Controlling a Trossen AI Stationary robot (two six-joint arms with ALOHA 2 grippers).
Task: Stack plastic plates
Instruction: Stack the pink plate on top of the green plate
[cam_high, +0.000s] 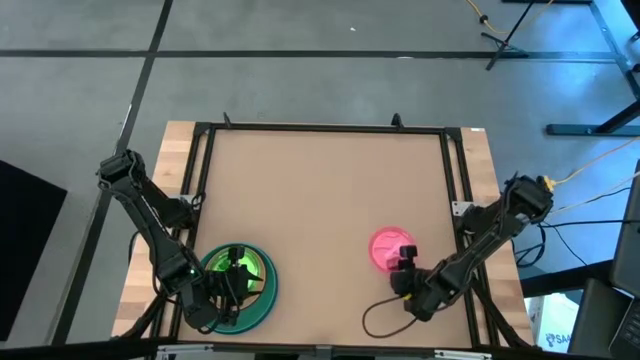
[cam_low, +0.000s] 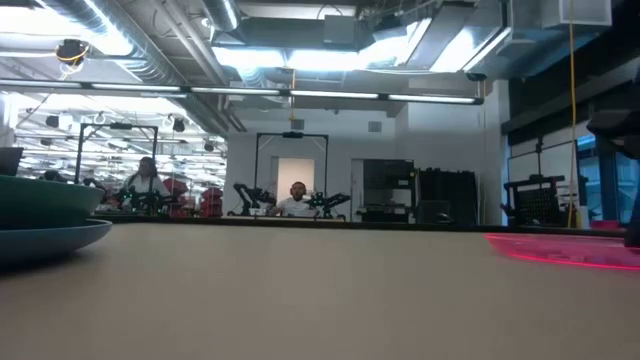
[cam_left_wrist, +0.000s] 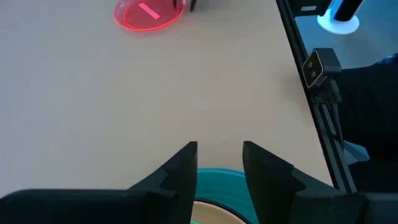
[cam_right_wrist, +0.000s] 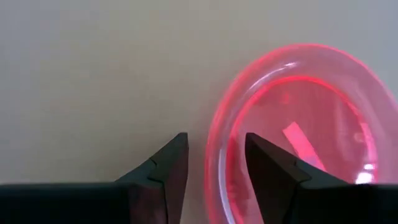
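Note:
A stack of plates (cam_high: 262, 298) stands near the table's near-left corner, with a teal rim and translucent green plates (cam_high: 218, 263) on top. In the low view a teal plate (cam_low: 40, 205) rests on a blue plate (cam_low: 60, 238). My left gripper (cam_high: 236, 273) hovers open over this stack, its fingers above the teal rim (cam_left_wrist: 219, 182). One small translucent pink plate (cam_high: 386, 246) lies flat on the table at near right. My right gripper (cam_right_wrist: 214, 155) is open at the plate's near side. Its fingers stand on either side of the pink rim (cam_right_wrist: 213, 163), one over the inside and one outside.
A black frame rail (cam_left_wrist: 311, 118) runs along the table's edges, with a small camera block (cam_left_wrist: 320, 65) on it. Bare tan table (cam_high: 320, 190) stretches across the middle and far side. People sit at benches in the room beyond (cam_low: 297, 203).

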